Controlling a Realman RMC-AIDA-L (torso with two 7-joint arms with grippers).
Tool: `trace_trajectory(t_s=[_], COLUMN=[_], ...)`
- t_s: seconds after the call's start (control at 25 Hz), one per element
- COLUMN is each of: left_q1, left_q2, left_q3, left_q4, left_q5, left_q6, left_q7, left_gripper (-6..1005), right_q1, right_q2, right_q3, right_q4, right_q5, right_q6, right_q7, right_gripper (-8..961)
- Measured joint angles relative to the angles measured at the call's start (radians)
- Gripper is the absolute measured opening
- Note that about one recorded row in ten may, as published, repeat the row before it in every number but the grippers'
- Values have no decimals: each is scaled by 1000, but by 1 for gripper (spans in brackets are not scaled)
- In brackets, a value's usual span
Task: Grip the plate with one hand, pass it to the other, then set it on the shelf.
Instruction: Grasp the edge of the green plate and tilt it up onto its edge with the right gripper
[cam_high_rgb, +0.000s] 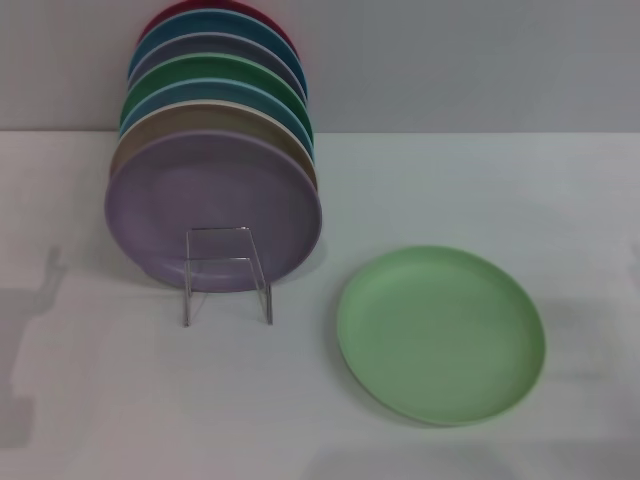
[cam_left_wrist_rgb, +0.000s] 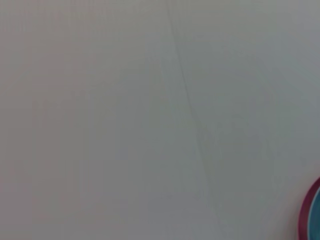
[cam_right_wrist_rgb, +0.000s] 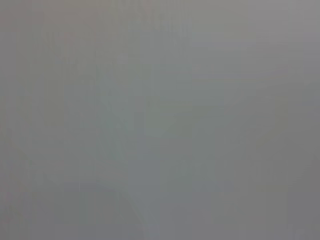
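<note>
The pale mint-green plate (cam_high_rgb: 440, 335) lies flat on the white table, right of centre in the head view. The thin wire shelf (cam_high_rgb: 227, 275) stands to its left, its small looped front facing me, with several plates standing upright in it. The lilac plate (cam_high_rgb: 213, 208) is the front one. Neither gripper shows in any view. The left wrist view shows only a pale surface and the red rim of a plate (cam_left_wrist_rgb: 306, 212) at its edge. The right wrist view shows only a blank grey surface.
Behind the lilac plate stand a tan one, a darker green plate (cam_high_rgb: 225, 72), blue ones and a red one (cam_high_rgb: 215, 10) at the back. The white table (cam_high_rgb: 480, 190) ends at a grey wall behind. Soft shadows lie on the table at far left.
</note>
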Motion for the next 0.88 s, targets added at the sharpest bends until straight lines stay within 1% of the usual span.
trace_trajectory(t_s=[0.32, 0.4, 0.44, 0.48, 0.56, 0.6, 0.64, 0.68, 0.8, 0.84, 0.88], left_q1=[-2, 0, 1, 1, 1, 0, -1, -1, -1, -2, -2], left_q2=[-1, -1, -1, -1, -1, -1, -2, -2, -2, -3, -3], left_q3=[0, 0, 0, 0, 0, 1, 1, 1, 2, 2, 2], left_q4=[0, 0, 0, 0, 0, 0, -1, -1, -3, -3, -3], left_q5=[5, 5, 5, 5, 6, 6, 6, 6, 7, 6, 6], left_q6=[-1, -1, -1, -1, 0, 0, 1, 1, 1, 1, 1], left_q7=[0, 0, 0, 0, 0, 0, 0, 0, 0, 0, 0], left_gripper=[843, 843, 843, 843, 843, 843, 843, 843, 843, 843, 843], right_q1=[17, 30, 36, 36, 24, 14, -17, -17, -69, -105, -105], right_q2=[-5, -9, -12, -12, -9, -6, -5, -5, -14, -18, -18], right_q3=[-1, 0, -1, -1, -5, -16, -96, -96, -266, -350, -350], right_q4=[27, 46, 106, 106, 244, 338, 546, 546, 846, 1017, 1017], right_q5=[-9, -16, -46, -46, -109, -148, -218, -218, -287, -385, -385], right_q6=[21, -1, -51, -51, -158, -235, -451, -451, -759, -953, -953], right_q7=[3, 39, 102, 102, 211, 280, 429, 429, 625, 788, 788], right_gripper=[694, 694, 694, 694, 694, 694, 694, 694, 694, 694, 694])
